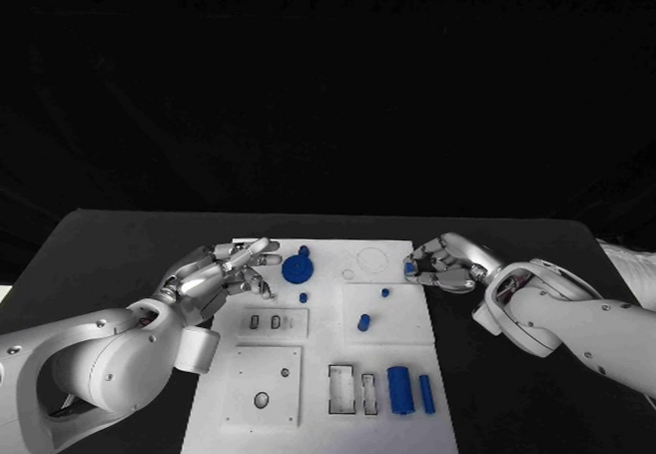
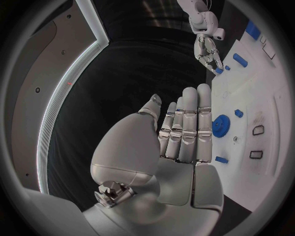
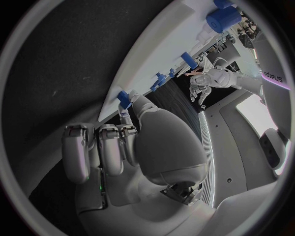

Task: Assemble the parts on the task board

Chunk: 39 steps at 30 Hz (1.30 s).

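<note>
The white task board [image 1: 315, 386] lies mid-table. A blue gear [image 1: 297, 271] [image 2: 220, 125] stands near its far left, with small blue pegs [image 1: 364, 322] around the middle and two blue cylinders [image 1: 399, 389] at the near right. My left hand [image 1: 226, 271] [image 2: 184, 132] hovers at the board's left edge beside the gear, its fingers straight and holding nothing. My right hand [image 1: 445, 261] [image 3: 123, 147] sits at the board's far right edge, fingers curled, pinching a small blue part [image 1: 411, 267] [image 3: 125, 97] [image 2: 219, 70] at its fingertips.
Empty slots [image 1: 263, 323] and rectangular recesses [image 1: 341, 387] mark the board, plus a round outline [image 1: 373, 259] near the far edge. Black table [image 1: 111, 269] surrounds the board on both sides. My right forearm [image 1: 569, 320] lies just right of the board.
</note>
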Available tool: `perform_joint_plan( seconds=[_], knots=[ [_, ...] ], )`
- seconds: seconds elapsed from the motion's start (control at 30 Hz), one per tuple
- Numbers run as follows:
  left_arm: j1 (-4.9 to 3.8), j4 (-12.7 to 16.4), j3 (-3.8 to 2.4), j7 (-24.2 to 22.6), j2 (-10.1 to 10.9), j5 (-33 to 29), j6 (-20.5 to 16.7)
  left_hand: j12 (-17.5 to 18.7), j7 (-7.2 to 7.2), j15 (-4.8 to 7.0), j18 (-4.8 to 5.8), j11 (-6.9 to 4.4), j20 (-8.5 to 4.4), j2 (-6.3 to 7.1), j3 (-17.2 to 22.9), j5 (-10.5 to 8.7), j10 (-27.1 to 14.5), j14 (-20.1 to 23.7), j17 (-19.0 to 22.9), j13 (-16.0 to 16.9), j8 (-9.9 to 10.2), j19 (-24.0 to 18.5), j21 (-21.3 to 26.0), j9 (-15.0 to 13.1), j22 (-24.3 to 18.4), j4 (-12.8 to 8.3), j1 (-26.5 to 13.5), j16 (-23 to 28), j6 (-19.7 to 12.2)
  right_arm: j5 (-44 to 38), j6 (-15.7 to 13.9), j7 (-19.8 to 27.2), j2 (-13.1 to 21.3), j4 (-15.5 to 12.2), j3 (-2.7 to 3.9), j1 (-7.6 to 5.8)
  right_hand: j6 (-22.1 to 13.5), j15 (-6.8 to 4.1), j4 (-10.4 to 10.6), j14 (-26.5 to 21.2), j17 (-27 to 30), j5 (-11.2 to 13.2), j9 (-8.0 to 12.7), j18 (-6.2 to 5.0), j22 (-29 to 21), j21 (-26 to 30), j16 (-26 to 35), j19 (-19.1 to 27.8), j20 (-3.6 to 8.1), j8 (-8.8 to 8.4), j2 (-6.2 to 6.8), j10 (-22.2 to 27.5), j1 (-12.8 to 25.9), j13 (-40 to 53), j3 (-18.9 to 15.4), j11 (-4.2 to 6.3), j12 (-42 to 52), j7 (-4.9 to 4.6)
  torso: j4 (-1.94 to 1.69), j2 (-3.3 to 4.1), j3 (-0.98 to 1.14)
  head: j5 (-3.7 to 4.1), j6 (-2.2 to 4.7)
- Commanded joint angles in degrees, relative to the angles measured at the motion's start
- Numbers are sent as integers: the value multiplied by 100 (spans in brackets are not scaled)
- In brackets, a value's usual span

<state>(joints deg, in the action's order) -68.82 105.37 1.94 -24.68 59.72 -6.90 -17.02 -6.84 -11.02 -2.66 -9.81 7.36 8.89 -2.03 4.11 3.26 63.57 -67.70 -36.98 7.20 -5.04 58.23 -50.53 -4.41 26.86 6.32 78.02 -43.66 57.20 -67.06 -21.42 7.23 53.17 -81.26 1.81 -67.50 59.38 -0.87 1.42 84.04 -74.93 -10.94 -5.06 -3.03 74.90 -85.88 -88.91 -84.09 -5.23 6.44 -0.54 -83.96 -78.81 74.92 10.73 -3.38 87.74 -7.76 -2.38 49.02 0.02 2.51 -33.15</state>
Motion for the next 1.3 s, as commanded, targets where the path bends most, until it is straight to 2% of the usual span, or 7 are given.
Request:
perform_joint_plan(
  seconds=[0.03, 0.33, 0.63, 0.83, 0.97, 1.23, 1.3],
  knots=[
    [-1, 15, -2, -28, -5, 24, 136, 36, -22, -7, -72, -13, -14, -46, 6, 11, -39, 39, -6, 8, 30, -47, -26, 6, -3, -32, 7, 36, -17, -47, -53, 69, -11, 3, 2, 5, 89, -57, -18, 562, -1355, 24, -33, 110, 612, -25, -35, -161, 43, 44, -63, -497, -25, 1385, 68, 60, 26, 22, 2, 1, -2, 32, -17],
    [-2, 15, -2, -50, 3, 24, 124, 36, -22, -7, -72, -13, -14, -46, 6, 11, -39, 39, -6, 8, 30, -47, -26, 6, -3, -32, 7, 36, -17, -26, -294, 91, -27, -55, 23, 5, 226, -100, -101, 565, -1369, -1, -66, 114, 630, -32, -41, -170, 87, 95, -72, -516, -21, 1406, 174, 112, 58, 79, 0, -5, 2, 8, -25],
    [-2, -18, -2, -73, 17, 24, 111, 37, -22, -8, -72, -12, -13, -47, 7, 11, -40, 40, -6, 8, 32, -50, -27, 6, -3, -35, 8, 37, -18, -4, -459, -179, 12, -657, 132, -123, 244, -108, -90, 567, -1376, -3, -72, 119, 652, -42, -45, -182, 102, 93, -82, -521, 61, 1411, 206, 128, 66, 91, -14, -24, -24, -35, -3],
    [-3, -221, -3, -142, 7, 19, 66, 37, -22, -8, -72, -12, -12, -47, 8, 11, -39, 40, -7, 8, 32, -51, -28, 6, -3, -35, 7, 38, -18, -74, -455, -366, -206, -1057, 139, -229, 229, -112, -87, 567, -1378, 71, -70, 121, 661, -45, -45, -186, 109, 76, -104, -499, 113, 1387, 243, 131, 25, 92, -63, -78, -80, -40, -42],
    [-4, -313, -4, -172, 1, 1, 61, 37, -22, -8, -72, -12, -12, -47, 8, 11, -39, 40, -7, 8, 32, -51, -28, 6, -3, -35, 7, 38, -18, -195, -390, -565, -488, -1079, 68, -243, 223, -111, -79, 566, -1372, 107, -70, 121, 660, -44, -42, -186, 110, 69, -95, -493, 153, 1381, 246, 130, 12, 90, -101, -114, -140, -80, -92],
    [-5, -374, -4, -196, -4, -35, 67, 37, -22, -8, -72, -12, -12, -47, 8, 11, -39, 40, -7, 8, 32, -51, -28, 6, -3, -35, 7, 38, -18, -533, -194, -811, -1100, -926, -47, -70, 224, -110, -77, 563, -1360, 115, -71, 120, 655, -42, -37, -183, 110, 68, -95, -480, 163, 1366, 248, 130, -12, 91, -166, -144, -187, -333, -262],
    [-5, -380, -4, -200, -1, -48, 67, 36, -22, -8, -72, -12, -12, -47, 8, 10, -38, 40, -7, 9, 32, -52, -28, 6, -3, -36, 7, 38, -17, -631, -140, -851, -1244, -885, -73, -19, 222, -110, -78, 563, -1357, 117, -71, 120, 653, -41, -35, -183, 110, 67, -101, -474, 164, 1359, 255, 131, -24, 92, -156, -139, -180, -381, -286]
  ],
)
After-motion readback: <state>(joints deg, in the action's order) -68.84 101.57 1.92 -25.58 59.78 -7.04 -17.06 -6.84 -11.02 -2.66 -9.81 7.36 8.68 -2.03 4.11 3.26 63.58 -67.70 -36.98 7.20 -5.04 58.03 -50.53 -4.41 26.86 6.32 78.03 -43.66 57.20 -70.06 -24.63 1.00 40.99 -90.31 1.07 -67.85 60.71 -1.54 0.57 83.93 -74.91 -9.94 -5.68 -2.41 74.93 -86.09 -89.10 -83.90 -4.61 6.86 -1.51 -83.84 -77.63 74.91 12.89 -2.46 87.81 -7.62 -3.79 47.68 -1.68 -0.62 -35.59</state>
